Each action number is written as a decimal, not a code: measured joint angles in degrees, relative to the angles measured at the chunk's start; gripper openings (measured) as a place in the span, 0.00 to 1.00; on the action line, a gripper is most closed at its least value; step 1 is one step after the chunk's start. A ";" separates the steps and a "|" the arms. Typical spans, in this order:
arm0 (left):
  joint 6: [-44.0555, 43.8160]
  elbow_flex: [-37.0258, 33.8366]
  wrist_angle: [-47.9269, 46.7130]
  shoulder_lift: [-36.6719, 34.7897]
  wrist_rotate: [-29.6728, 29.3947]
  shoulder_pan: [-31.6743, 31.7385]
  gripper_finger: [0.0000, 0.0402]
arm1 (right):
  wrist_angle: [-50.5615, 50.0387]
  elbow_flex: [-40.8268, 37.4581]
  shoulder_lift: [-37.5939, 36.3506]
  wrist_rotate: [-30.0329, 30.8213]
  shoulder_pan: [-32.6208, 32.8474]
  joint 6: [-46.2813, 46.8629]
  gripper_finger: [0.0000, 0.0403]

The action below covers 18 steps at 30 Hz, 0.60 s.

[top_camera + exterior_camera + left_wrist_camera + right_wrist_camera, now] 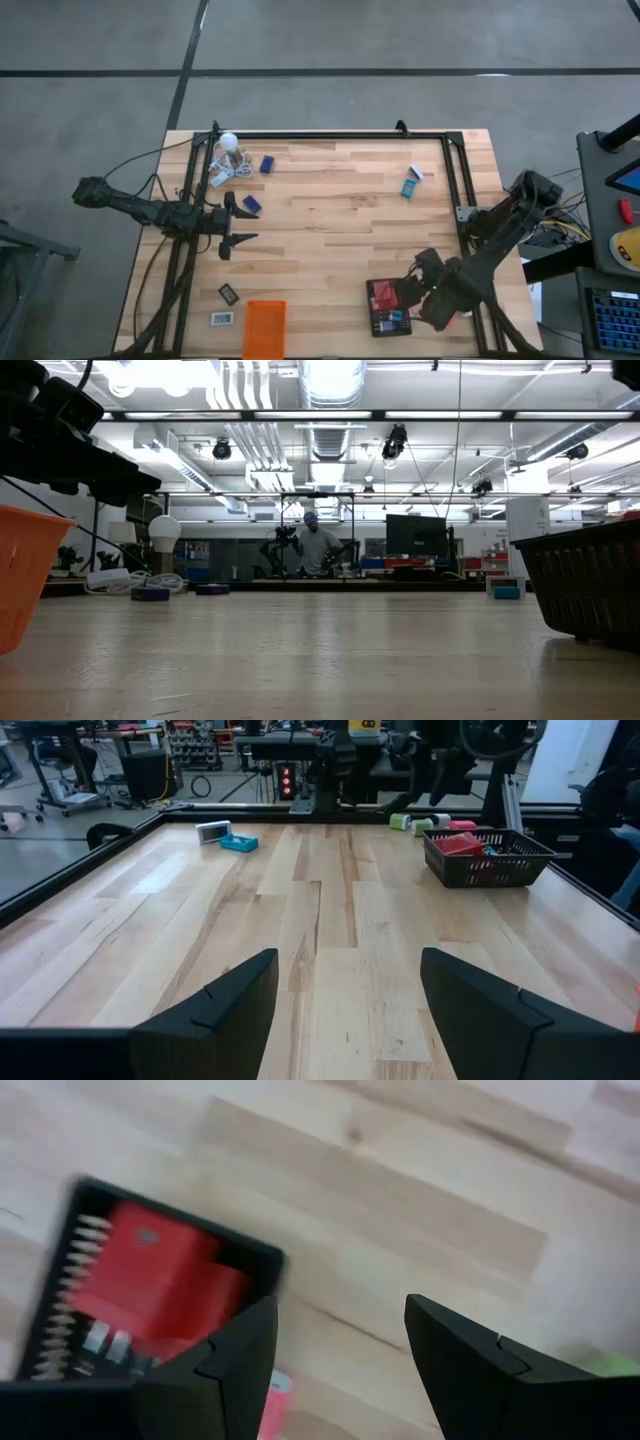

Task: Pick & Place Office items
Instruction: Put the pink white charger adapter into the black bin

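The left gripper [243, 223] is holding its fingers [210, 1010] well apart with nothing between them, hovering over bare wood of the bench [330, 230]. The right gripper [415, 292] is also keeping its fingers [225, 1360] spread and empty, hanging just beside the black tray [388, 307], at the tray's side toward the right arm's base.

Taking the black tray as the landmark: red items [383, 293] are lying inside it, with smaller dark and white pieces beside them in the same tray. The orange tray [265, 328] is sitting well to its left at the near edge of the bench, and two small black-and-white rectangles [228, 294] are lying just beyond that, further left. A teal item and a white one are resting close together well behind the black tray. Two dark blue blocks [251, 203] are lying far to the back left, near a white bulb [228, 141] and a coiled white cable [222, 170]; one of the blocks is sitting just beside the left gripper.
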 joint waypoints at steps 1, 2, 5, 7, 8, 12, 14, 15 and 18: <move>-0.01 -0.01 0.01 0.00 -0.01 0.02 0.63 | 0.13 -0.97 -0.52 -0.76 0.54 1.20 0.54; 0.02 0.00 0.01 0.00 -0.01 0.02 0.63 | 0.15 -1.85 -0.98 -1.20 0.93 2.84 0.54; -0.01 0.00 0.00 0.00 0.00 0.02 0.63 | 2.75 -3.83 -1.59 -1.44 1.81 6.09 0.54; 0.02 0.00 0.02 0.00 0.00 0.02 0.63 | 5.27 -4.74 -1.59 -1.91 2.06 6.22 0.54; -0.01 0.00 0.00 0.00 0.00 0.02 0.63 | 6.15 -5.07 -1.59 -2.50 2.15 6.26 0.54; 0.00 0.00 0.00 0.00 0.00 0.01 0.63 | 7.97 -5.28 -0.75 -6.56 2.17 6.70 0.54; -0.01 0.00 0.00 0.00 0.00 0.00 0.63 | 7.75 -5.01 -0.02 -8.48 2.17 7.93 0.54; 0.00 0.00 0.00 0.00 0.00 0.02 0.63 | 7.93 -4.77 0.29 -8.91 2.17 8.53 0.54; 0.01 0.00 0.02 0.00 0.02 -0.01 0.63 | 9.13 -3.68 1.31 -9.03 2.26 8.91 0.54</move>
